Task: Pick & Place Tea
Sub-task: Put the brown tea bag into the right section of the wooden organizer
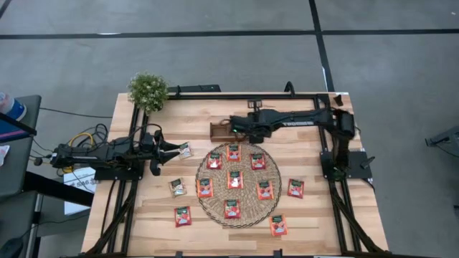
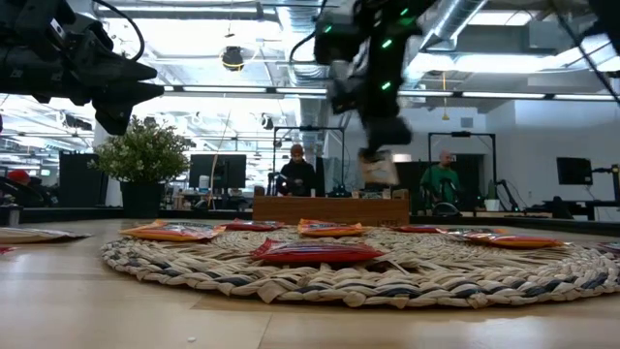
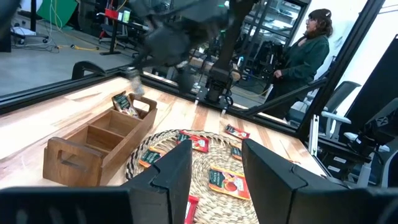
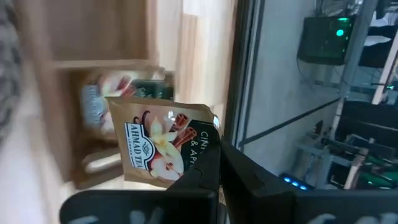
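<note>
Several red-orange tea sachets (image 1: 234,179) lie flat on the round woven mat (image 1: 208,204). More lie on the bare wood (image 1: 183,216), with two pale ones (image 1: 178,187) (image 1: 185,150) among them. My right gripper (image 1: 237,130) is over the wooden tray (image 1: 217,130), shut on a pale sachet (image 4: 158,140). This sachet also shows in the low view (image 2: 380,171). The tray holds sachets in one compartment (image 3: 124,103). My left gripper (image 1: 174,149) is open and empty, raised beside the farther pale sachet. Its fingers frame the mat in the left wrist view (image 3: 214,155). My right gripper pinches the pale sachet between its two fingers at one edge, near a corner (image 4: 194,157). The fingers come from above, pointing down. The sachet hangs below them, upright, clear of the tray (image 2: 329,209).
A small potted plant (image 1: 148,89) stands at the table's far left corner. A black frame rail (image 1: 215,92) runs around the table. People (image 2: 296,170) are in the room beyond the far edge. Bare wood lies along the near edge (image 1: 229,240).
</note>
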You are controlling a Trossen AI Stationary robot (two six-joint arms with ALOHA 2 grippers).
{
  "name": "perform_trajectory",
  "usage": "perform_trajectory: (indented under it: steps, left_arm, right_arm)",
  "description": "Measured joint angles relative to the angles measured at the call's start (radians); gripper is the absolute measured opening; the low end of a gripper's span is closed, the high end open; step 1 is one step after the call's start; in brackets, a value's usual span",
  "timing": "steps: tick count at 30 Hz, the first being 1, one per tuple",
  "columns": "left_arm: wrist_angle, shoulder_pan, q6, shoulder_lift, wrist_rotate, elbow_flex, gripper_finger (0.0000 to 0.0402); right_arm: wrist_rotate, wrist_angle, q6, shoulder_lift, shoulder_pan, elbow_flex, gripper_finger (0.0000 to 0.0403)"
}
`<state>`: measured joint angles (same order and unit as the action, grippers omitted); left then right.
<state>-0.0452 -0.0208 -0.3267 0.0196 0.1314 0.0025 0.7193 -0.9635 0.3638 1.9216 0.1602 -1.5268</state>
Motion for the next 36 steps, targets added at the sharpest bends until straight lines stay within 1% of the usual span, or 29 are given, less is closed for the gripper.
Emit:
perform_trajectory:
  steps: [5,9,22,36]
  left_arm:
    - [0.0,0.0,0.0,0.0,-0.001,0.0,0.0133]
    - [0.0,0.0,-0.002,0.0,-0.006,0.0,0.0133]
    - [0.0,0.0,0.002,0.0,0.002,0.0,0.0133]
    - [0.0,0.0,0.003,0.0,0.003,0.0,0.0133]
  right_arm:
    - [0.03,0.002,0.003,0.097,0.034,-0.069,0.0]
    - [0.027,-0.018,-0.03,0.126,0.049,-0.077,0.0]
    - [-0.006,-0.019,-0.094,0.128,0.051,-0.059,0.0]
    - [0.006,-0.016,-0.155,0.128,0.005,-0.056,0.0]
